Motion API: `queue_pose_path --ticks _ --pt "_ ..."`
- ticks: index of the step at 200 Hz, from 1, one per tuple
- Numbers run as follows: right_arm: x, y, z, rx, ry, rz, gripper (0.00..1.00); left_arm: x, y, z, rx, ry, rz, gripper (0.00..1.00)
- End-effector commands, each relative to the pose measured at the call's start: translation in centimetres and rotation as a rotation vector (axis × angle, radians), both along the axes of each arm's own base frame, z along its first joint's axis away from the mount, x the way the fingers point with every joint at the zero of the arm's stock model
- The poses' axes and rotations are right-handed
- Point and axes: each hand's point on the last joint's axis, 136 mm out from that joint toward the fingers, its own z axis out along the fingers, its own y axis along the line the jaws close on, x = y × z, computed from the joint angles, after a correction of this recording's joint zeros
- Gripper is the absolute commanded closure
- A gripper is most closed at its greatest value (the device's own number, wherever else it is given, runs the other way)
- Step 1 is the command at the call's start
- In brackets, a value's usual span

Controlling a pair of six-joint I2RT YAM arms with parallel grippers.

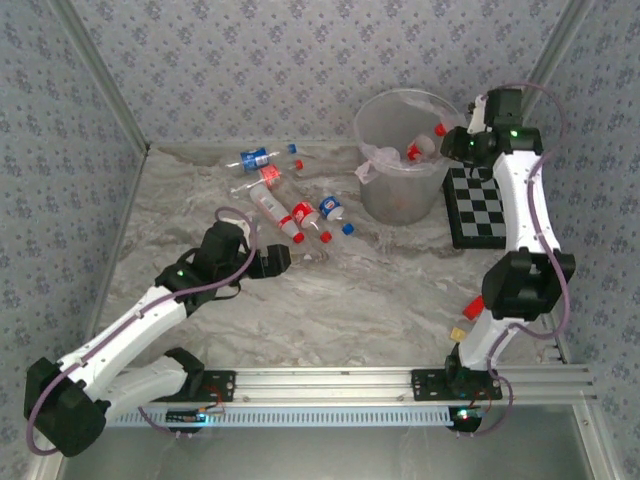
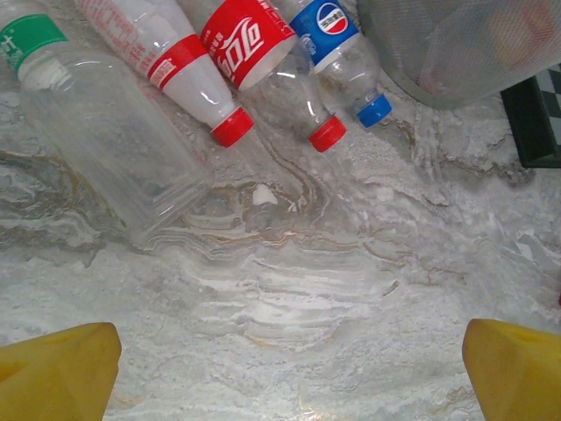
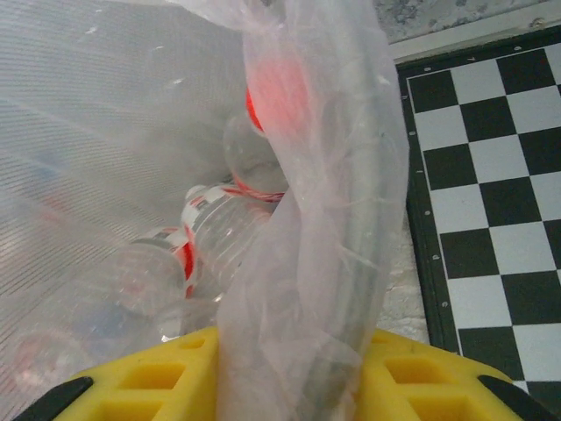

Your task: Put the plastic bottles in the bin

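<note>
Upper right of the overhead view: the bin, upright on the marbled table, with the checkerboard just to its right. Holds at least two plastic bottles, a red cap showing near the rim. Exact count hard to read through the liner bag.

At the bin's right rim, the right gripper. Clamps that rim: in the right wrist view, yellow fingers pressed against either side of the wall and the bunched liner, with bottles lying inside at the left of the frame.

Left of the bin, top centre of the overhead view: a loose scatter of more bottles lying on their sides on the table, a blue-labelled one farthest back.

Just below that scatter, the left gripper. Spread wide, holding nothing: in the left wrist view, yellow fingertips at the two bottom corners, bare table between. Across the top of that frame, four bottles side by side: green label at upper left, then white with a red band, red label, blue label, the last just beside the bin's wall.

Lower right of the overhead view, near the right arm's base: a small red block and a yellow block.
</note>
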Motion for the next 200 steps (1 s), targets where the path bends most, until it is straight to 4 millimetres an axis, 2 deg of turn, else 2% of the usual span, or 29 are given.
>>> queue_pose_path --ticks 1,17,48,89,112,141,167,174,200 --pt "-2.5 2.0 2.1 0.027 -0.034 0.079 0.64 0.1 0.4 1.2 -0.007 -0.014 0.004 0.00" --pt "-3.4 2.9 2.0 0.071 -0.030 0.092 0.64 0.3 0.6 1.0 -0.014 0.004 0.013 0.00" --pt "-4.3 3.8 0.2 0.130 0.012 0.092 0.66 0.7 1.0 0.3 -0.021 0.045 0.029 0.00" --pt "-5.5 6.8 -1.2 0.182 0.051 0.180 0.65 1.0 1.1 -0.3 -0.022 0.068 0.043 0.00" --pt "-6.9 5.9 -0.7 0.149 0.031 0.144 0.55 1.3 1.0 -0.5 -0.030 0.075 0.039 0.00" --pt "-8.3 3.4 1.5 0.116 -0.047 0.038 0.27 2.4 1.1 -0.7 -0.044 0.090 0.066 0.00" --pt "-10.0 1.5 3.0 0.084 -0.087 -0.043 0.03 4.4 2.6 -1.7 -0.022 0.140 0.204 0.00" --pt "-10.3 1.0 3.4 0.087 -0.109 -0.068 0.00 5.0 2.9 -2.0 -0.013 0.151 0.239 0.00" --pt "-11.8 -0.1 4.7 0.096 -0.178 -0.118 0.00 6.7 3.1 -3.0 0.007 0.203 0.332 0.00"
